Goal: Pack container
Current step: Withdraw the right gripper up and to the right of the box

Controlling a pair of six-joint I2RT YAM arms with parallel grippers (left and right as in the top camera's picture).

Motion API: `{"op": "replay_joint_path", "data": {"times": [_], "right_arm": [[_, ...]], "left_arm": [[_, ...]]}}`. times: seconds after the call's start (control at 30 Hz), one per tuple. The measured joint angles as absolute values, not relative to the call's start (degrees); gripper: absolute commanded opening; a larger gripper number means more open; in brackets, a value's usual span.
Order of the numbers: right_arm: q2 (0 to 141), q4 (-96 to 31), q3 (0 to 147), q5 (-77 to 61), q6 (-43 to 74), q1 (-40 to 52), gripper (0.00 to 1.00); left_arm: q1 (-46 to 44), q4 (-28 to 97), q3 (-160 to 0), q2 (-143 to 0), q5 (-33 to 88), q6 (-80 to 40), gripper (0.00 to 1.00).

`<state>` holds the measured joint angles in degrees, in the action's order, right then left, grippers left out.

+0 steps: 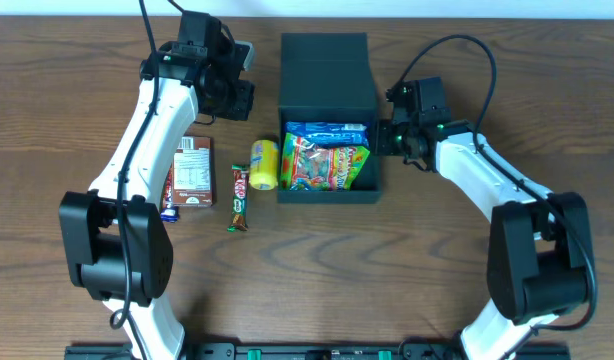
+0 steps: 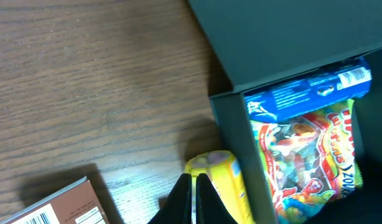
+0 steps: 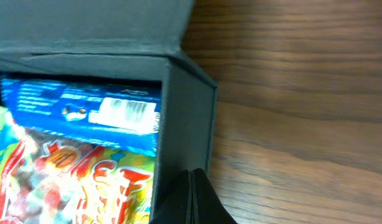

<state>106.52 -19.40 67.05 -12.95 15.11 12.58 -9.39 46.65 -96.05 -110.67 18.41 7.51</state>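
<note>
The dark teal container (image 1: 327, 192) stands at the table's middle back, its flap lid (image 1: 325, 75) folded open behind it. Inside lie a blue packet (image 1: 325, 131) and a colourful gummy bag (image 1: 325, 165), also seen in the left wrist view (image 2: 306, 158) and the right wrist view (image 3: 73, 180). A yellow packet (image 1: 264, 164) lies against the container's left wall. My left gripper (image 2: 192, 182) is shut and empty, above the yellow packet (image 2: 219, 180). My right gripper (image 3: 190, 177) is shut and empty, by the container's right wall (image 3: 185, 124).
A brown box (image 1: 193, 171) lies left of the container, with a blue-wrapped item (image 1: 168, 208) beside it. A red chocolate bar (image 1: 239, 197) lies between the brown box and the yellow packet. Bare wood surrounds them.
</note>
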Motion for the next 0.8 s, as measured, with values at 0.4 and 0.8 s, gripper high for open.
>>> {"op": "replay_joint_path", "data": {"times": [0.4, 0.8], "right_arm": [[105.4, -23.3, 67.7, -14.8, 14.0, 11.0, 0.01], [94.5, -25.6, 70.5, -11.1, 11.6, 10.7, 0.93]], "left_arm": [[-9.4, 47.6, -96.0, -110.7, 17.6, 7.5, 0.06], [-6.3, 50.1, -96.0, -110.7, 10.8, 7.5, 0.95]]}}
